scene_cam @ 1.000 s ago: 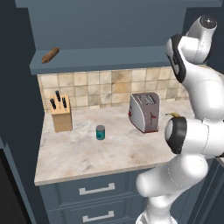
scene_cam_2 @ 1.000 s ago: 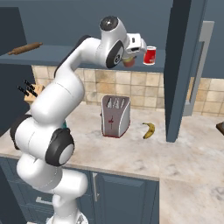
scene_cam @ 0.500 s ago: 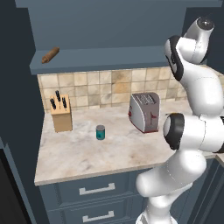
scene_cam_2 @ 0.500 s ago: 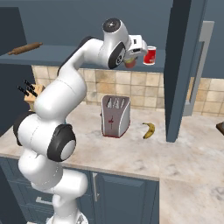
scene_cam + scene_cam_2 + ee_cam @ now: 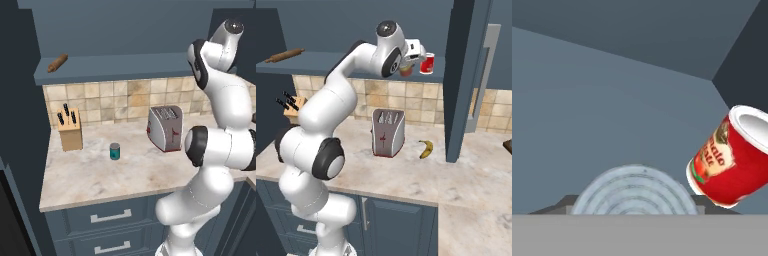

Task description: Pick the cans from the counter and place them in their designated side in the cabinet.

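My gripper [image 5: 407, 64] is up inside the cabinet [image 5: 326, 64], shut on the short can with the red-orange label [image 5: 406, 70]. That can hangs at the level of the shelf board, just left of a red can. In the hand view its grey ringed top [image 5: 633, 192] sits between the fingertips of the gripper [image 5: 633, 201]. Whether it touches the board I cannot tell. The teal-labelled can [image 5: 115, 151] stands upright on the counter [image 5: 90, 175], between the knife block and the toaster.
A red can with white bands [image 5: 427, 63] stands on the shelf close to the right of my hand and also shows as the red can [image 5: 729, 160]. A rolling pin [image 5: 57, 63] lies at the shelf's left end. Toaster [image 5: 388, 132], banana [image 5: 426, 148] and knife block [image 5: 70, 132] are on the counter.
The hand has edged slightly toward the red can, with the short can still held. Nothing on the counter has moved.
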Controlling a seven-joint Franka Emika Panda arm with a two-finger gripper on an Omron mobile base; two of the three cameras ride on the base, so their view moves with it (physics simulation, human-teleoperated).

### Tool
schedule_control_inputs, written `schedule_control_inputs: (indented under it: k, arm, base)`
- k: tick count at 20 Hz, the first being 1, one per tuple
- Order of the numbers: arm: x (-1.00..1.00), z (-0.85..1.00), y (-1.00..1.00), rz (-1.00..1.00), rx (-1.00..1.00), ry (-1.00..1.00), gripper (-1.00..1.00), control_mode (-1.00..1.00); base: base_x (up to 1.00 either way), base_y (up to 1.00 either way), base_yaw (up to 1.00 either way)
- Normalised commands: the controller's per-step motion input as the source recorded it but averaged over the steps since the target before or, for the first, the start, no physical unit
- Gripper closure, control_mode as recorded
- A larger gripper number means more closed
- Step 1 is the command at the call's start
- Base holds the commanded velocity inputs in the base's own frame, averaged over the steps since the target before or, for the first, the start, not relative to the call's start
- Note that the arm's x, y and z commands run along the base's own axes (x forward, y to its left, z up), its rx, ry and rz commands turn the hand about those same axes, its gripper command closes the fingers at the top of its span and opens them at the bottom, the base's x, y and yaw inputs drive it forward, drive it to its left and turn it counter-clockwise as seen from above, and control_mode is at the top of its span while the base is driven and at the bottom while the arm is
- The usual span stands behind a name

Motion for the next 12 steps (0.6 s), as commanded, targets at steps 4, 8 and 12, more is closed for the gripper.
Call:
schedule_control_inputs:
  k: [4,8,12]
  arm:
    - [0.13,0.0,-0.05,0.01,0.0,0.0,1.0,-1.0]
    - [0.15,0.0,-0.02,0.01,0.0,0.0,1.0,-1.0]
    - [0.16,-0.01,0.0,0.01,0.0,0.01,1.0,-1.0]
  base:
    - [0.0,0.0,0.0]
    - [0.0,0.0,0.0]
    - [0.0,0.0,0.0]
